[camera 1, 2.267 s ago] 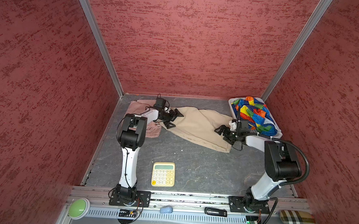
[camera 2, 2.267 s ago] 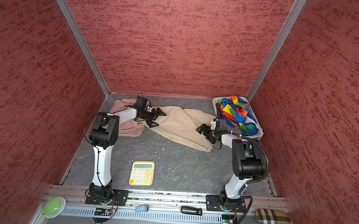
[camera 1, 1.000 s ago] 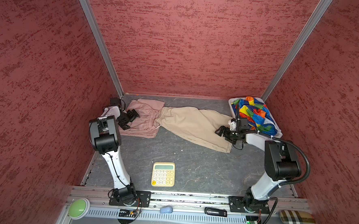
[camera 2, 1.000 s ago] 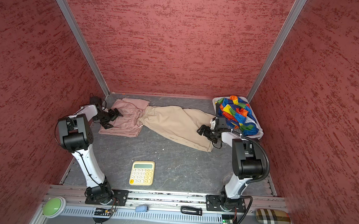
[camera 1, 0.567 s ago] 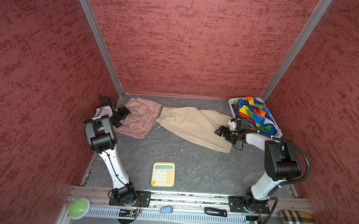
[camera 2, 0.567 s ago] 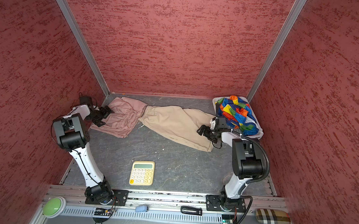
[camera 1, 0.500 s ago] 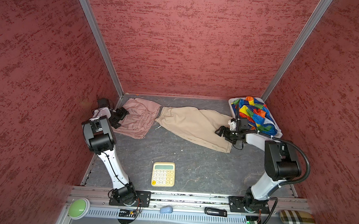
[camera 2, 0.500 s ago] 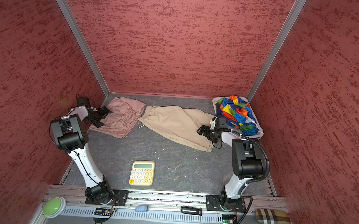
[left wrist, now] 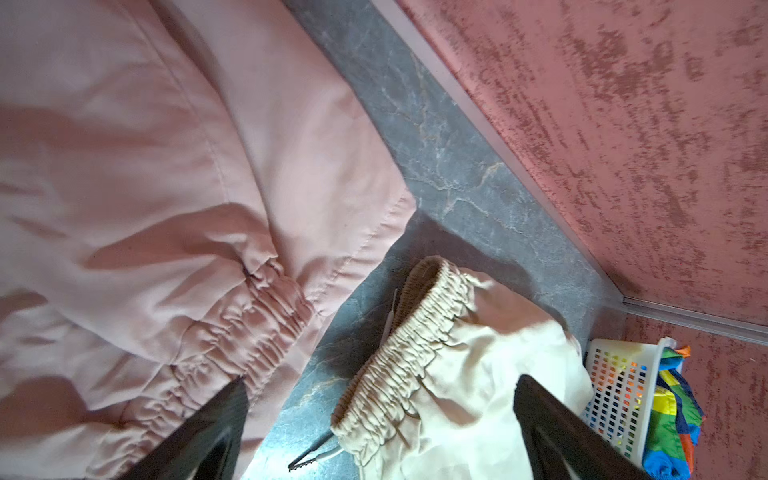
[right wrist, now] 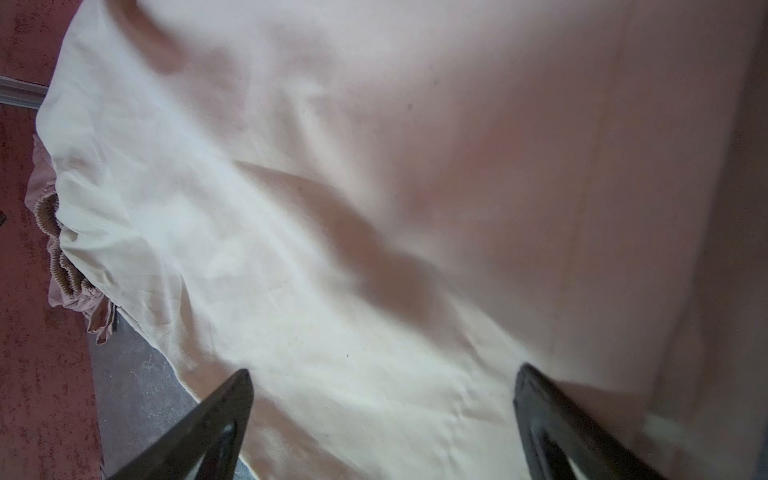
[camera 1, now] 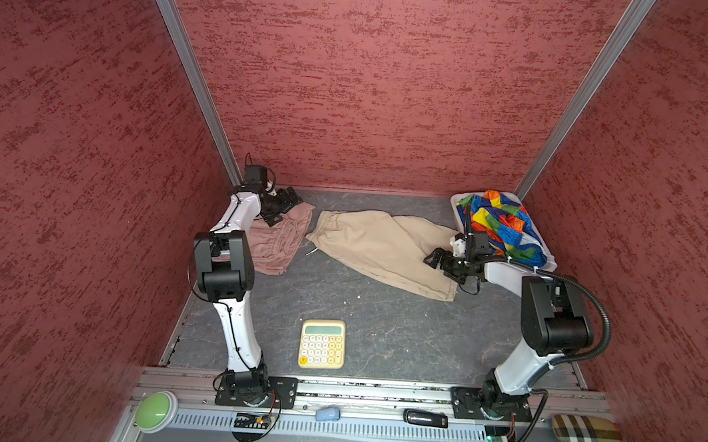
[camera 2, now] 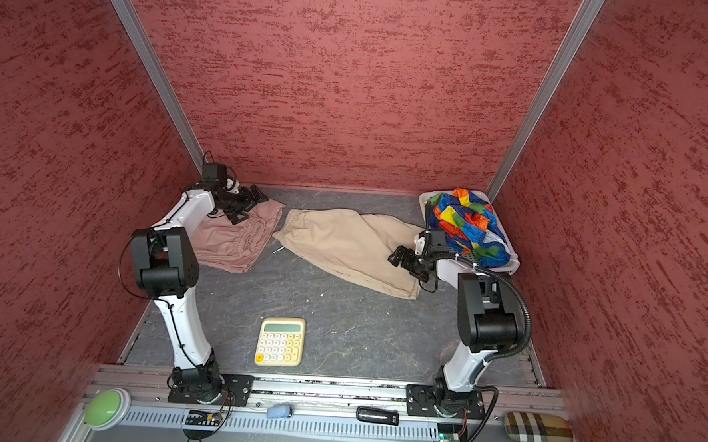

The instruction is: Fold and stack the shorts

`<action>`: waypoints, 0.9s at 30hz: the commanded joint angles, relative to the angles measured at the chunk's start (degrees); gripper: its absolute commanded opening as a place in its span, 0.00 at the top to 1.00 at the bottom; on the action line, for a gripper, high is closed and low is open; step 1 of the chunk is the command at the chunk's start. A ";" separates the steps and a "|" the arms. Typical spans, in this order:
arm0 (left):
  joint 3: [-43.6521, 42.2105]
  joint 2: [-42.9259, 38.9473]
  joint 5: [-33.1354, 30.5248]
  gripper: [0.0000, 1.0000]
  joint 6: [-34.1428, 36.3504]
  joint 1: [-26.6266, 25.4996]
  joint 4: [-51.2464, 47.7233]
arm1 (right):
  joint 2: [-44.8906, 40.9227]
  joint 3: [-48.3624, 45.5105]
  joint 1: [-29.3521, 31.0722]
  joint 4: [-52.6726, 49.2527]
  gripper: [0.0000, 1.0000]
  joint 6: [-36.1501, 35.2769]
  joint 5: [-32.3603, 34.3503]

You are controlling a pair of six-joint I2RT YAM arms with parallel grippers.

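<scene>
Found the left gripper [camera 1: 286, 208] at the far left corner, jaws spread wide, gripping nothing, poised over the back edge of the pink shorts [camera 1: 276, 247]. Saw those shorts lying crumpled on the grey table [camera 1: 380, 315], gathered waistband turned toward the middle. In the left wrist view, saw both black fingers [left wrist: 216, 428] standing well apart, one against the pink waistband, one against the beige shorts [left wrist: 478, 374]. Found the beige shorts spread across the back middle of the table, waistband just beside the pink pair, white drawstring [camera 1: 311, 251] trailing onto the table, far leg reaching toward the white basket [camera 1: 455, 200]. Found the right gripper [camera 1: 435, 263] low over that leg near the basket, jaws likewise wide apart, clamped on nothing; could not tell touching from hovering. Saw the rainbow shorts [camera 1: 502, 225] heaped in the basket at the far right corner. Noted a yellow calculator [camera 1: 322, 344] near the front of the table, well apart from all three pairs.
</scene>
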 commanded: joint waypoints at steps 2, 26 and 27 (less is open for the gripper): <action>1.67 7.58 -1.88 0.00 0.90 3.48 -2.10 | -0.95 0.53 -0.12 -3.56 0.01 -1.08 1.52; 26.99 20.72 -1.55 0.01 5.95 5.67 -8.17 | -1.42 1.46 0.09 -8.92 0.01 -3.14 5.79; 25.44 17.82 -3.78 0.00 7.46 4.21 -7.62 | -2.44 2.03 0.16 -9.01 0.01 -3.16 5.66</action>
